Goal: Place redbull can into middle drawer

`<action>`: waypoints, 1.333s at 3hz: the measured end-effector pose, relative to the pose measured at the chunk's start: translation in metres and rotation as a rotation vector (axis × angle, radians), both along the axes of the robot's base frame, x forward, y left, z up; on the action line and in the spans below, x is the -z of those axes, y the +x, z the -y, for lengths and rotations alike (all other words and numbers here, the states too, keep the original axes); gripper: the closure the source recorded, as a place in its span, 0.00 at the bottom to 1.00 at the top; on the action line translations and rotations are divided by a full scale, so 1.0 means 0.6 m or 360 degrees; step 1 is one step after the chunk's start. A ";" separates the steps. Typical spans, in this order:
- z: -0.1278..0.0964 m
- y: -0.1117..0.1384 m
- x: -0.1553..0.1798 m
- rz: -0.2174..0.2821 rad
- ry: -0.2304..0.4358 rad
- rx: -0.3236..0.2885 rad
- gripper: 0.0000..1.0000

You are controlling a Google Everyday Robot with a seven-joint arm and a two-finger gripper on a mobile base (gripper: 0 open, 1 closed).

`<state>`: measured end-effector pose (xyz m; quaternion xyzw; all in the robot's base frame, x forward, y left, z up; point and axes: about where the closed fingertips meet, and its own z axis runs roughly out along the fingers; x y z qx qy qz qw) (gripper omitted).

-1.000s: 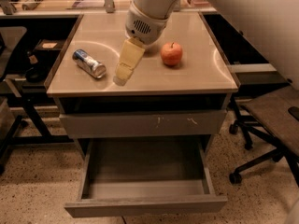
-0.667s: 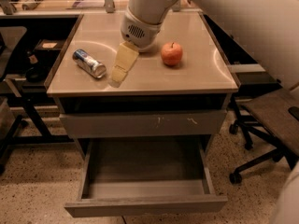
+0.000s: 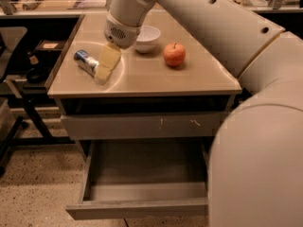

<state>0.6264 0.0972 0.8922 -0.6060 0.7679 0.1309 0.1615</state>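
Gripper [image 3: 102,74] beside the redbull can [image 3: 85,61] on the tan tabletop [image 3: 189,79] — spread or closed, unclear; middle drawer [image 3: 137,208] open below.

Dim, warm light; soft sheen on the tabletop [image 3: 156,77] under the hand [image 3: 102,74].

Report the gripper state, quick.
Gripper: right beside the redbull can on its right side; whether it is open, closed or holding cannot be told.
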 end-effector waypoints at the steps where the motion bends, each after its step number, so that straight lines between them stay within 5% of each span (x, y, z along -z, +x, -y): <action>1: -0.035 0.036 0.011 -0.0041 0.0002 -0.0058 0.00; 2: -0.043 0.047 0.005 -0.0028 0.0021 -0.0056 0.00; 4: -0.074 0.051 0.018 -0.0057 0.0074 0.0153 0.00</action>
